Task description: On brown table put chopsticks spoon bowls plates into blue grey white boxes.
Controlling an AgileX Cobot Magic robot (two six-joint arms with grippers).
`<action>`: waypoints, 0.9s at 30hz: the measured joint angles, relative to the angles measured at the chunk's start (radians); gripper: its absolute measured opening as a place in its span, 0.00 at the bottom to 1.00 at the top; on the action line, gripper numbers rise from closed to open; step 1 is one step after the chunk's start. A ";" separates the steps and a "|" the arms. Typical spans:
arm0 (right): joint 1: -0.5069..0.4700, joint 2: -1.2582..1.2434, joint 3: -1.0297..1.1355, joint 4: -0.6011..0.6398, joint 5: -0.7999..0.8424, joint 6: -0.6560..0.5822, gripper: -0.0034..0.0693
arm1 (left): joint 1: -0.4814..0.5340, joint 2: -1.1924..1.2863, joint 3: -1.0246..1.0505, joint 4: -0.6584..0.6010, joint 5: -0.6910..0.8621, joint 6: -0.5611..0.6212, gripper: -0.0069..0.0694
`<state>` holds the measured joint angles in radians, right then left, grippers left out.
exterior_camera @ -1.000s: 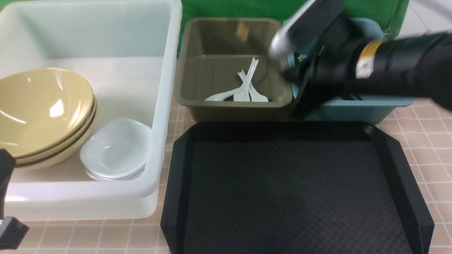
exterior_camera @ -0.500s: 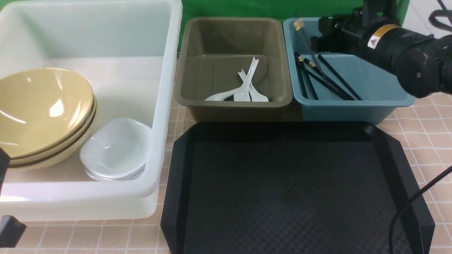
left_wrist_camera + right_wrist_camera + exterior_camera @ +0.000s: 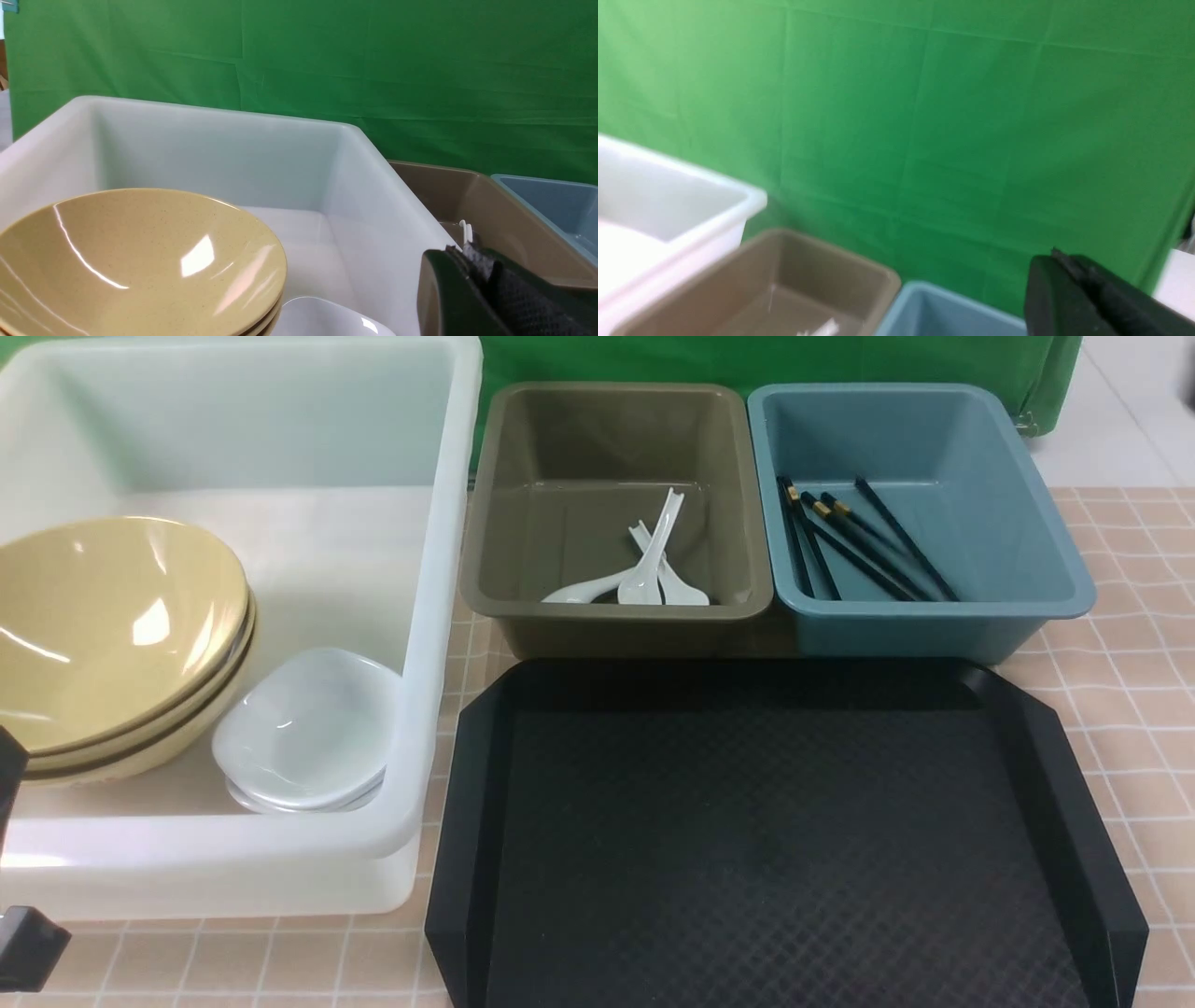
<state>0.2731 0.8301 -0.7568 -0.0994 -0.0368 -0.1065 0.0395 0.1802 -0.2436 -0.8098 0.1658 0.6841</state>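
Stacked tan bowls point(image 3: 103, 616) and stacked white plates point(image 3: 303, 728) sit in the big white box point(image 3: 439, 569). White spoons point(image 3: 644, 574) lie in the olive-grey box point(image 3: 616, 616). Several black chopsticks point(image 3: 859, 546) lie in the teal-blue box point(image 3: 934, 616). My left gripper point(image 3: 462, 249) is shut and empty, held near the white box's front, by the bowls point(image 3: 131, 261) and a plate point(image 3: 327, 319). My right gripper point(image 3: 1055, 254) is shut and empty, raised and facing the green backdrop, off to the right of the blue box point(image 3: 934, 308). The right arm is out of the front view.
A black textured tray point(image 3: 775, 840) lies on the brown table point(image 3: 1139, 644) in front of the grey and blue boxes. A green cloth backdrop point(image 3: 747, 359) hangs behind the boxes. A dark part of my left arm point(image 3: 23, 943) shows at the near left edge.
My right arm has pulled back from over the blue box and left the front view. A chopstick that was dropping there now lies in the blue box with the others.
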 joint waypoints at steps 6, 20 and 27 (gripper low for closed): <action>0.000 -0.324 0.358 0.000 -0.101 -0.032 0.10 | 0.000 0.000 0.000 0.000 0.000 0.001 0.10; 0.000 -0.482 0.781 0.005 -0.123 -0.021 0.10 | 0.000 0.000 0.000 0.000 0.000 0.000 0.10; 0.000 -0.487 0.784 0.028 -0.023 0.049 0.10 | 0.000 0.000 0.000 0.000 0.004 0.000 0.10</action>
<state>0.2731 0.3433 0.0271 -0.0718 -0.0594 -0.0571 0.0395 0.1802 -0.2436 -0.8098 0.1702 0.6843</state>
